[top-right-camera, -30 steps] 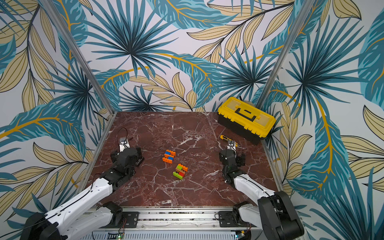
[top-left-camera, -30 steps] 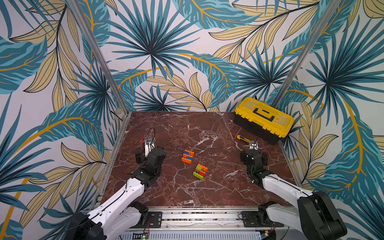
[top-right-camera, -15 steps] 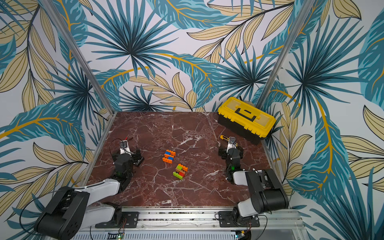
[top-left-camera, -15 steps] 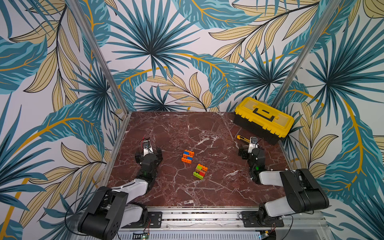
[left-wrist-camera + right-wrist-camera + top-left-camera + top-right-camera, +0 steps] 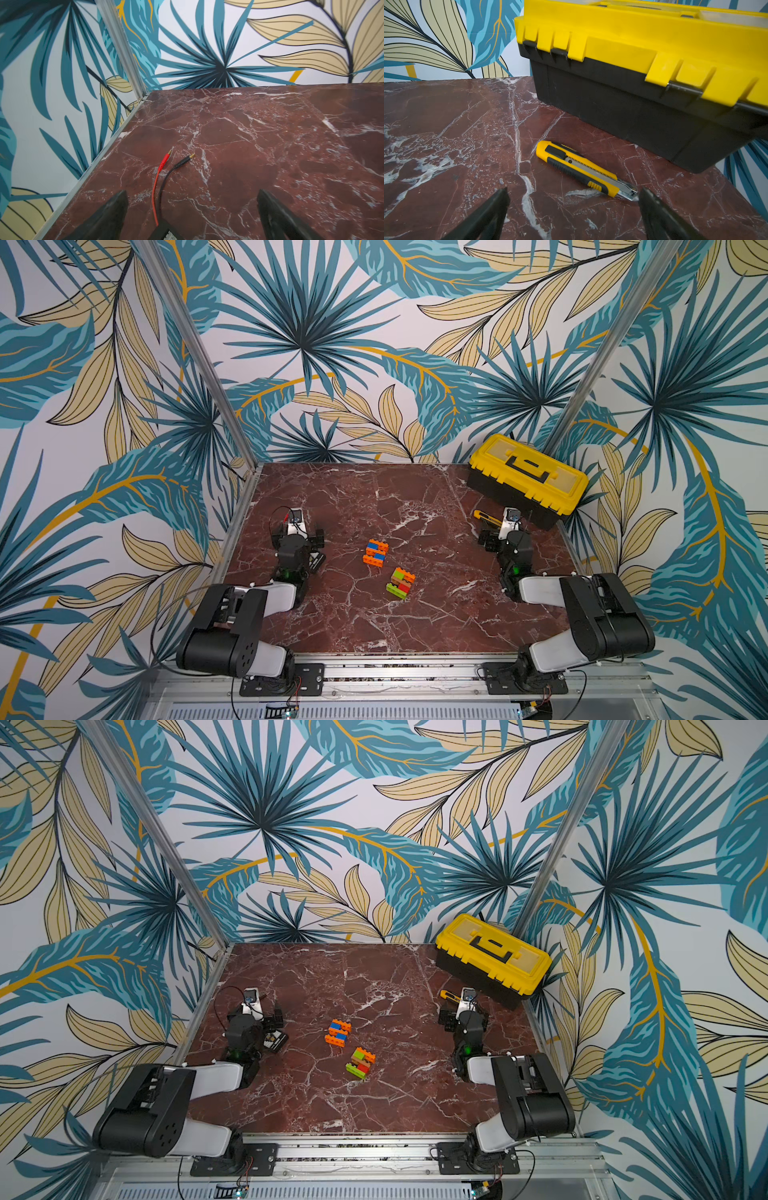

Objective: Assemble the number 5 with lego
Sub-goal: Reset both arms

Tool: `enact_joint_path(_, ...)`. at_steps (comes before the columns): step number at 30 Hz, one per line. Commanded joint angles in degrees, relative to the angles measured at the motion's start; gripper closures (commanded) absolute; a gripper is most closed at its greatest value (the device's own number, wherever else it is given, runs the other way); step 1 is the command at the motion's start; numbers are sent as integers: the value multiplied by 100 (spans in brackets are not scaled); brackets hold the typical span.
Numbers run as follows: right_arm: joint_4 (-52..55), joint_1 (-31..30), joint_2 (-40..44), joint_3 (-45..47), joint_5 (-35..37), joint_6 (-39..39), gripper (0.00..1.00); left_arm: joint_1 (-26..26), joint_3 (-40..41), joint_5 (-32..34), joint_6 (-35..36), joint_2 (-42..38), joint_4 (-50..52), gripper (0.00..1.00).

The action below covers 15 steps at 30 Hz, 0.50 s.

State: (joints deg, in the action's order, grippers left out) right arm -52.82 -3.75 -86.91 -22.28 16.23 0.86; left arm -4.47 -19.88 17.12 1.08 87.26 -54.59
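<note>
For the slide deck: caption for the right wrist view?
Open right gripper, knife on table just ahead, yellow-lidded toolbox beyond.

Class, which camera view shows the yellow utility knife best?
The right wrist view: the utility knife lies whole and close in front of the toolbox. In both top views only its small yellow end shows. The left wrist view misses it.
</note>
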Motion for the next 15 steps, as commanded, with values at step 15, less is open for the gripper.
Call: enact_joint_path(15,-86,23,-36,49,104,89,1,480,-88,-805,-258,257,-252,0)
